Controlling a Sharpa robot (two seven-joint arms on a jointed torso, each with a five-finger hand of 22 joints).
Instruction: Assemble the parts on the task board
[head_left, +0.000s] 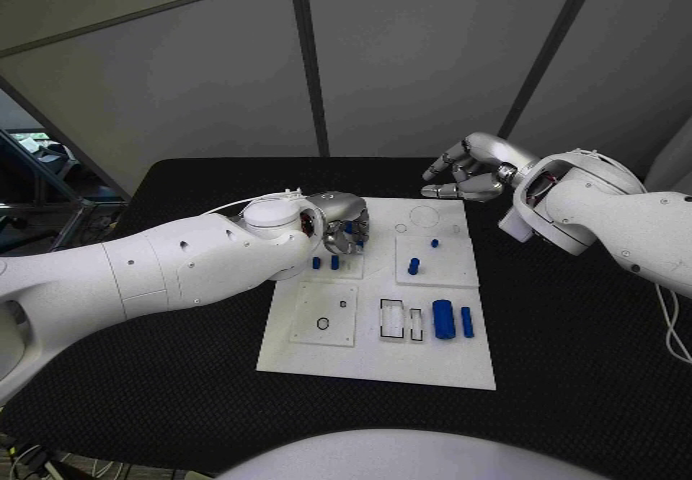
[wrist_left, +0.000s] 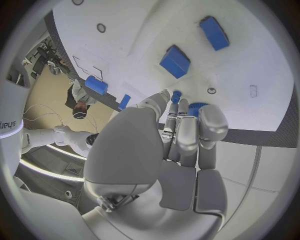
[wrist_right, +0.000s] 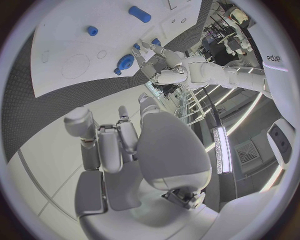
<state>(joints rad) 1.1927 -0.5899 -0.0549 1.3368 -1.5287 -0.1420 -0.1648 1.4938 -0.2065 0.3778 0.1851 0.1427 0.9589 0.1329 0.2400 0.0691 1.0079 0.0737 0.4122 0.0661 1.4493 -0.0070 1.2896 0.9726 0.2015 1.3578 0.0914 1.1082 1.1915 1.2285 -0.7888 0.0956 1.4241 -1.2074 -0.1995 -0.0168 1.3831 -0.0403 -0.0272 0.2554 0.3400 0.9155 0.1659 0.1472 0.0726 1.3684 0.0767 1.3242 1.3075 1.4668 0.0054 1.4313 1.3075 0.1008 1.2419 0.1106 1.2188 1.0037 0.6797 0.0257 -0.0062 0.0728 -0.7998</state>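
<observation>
**Left hand low on the board's far left, right hand off its far edge**

Your left hand sits over the far-left part of the task board, fingers curled down at a small blue part; you cannot tell whether it grips it. Your right hand hovers beyond the board's far edge over the black table, fingers curled, holding nothing. Near the board's near edge lie two blue cylinders, right beside two rectangular outlines. The left wrist view shows two blue blocks beyond the fingertips.
</observation>
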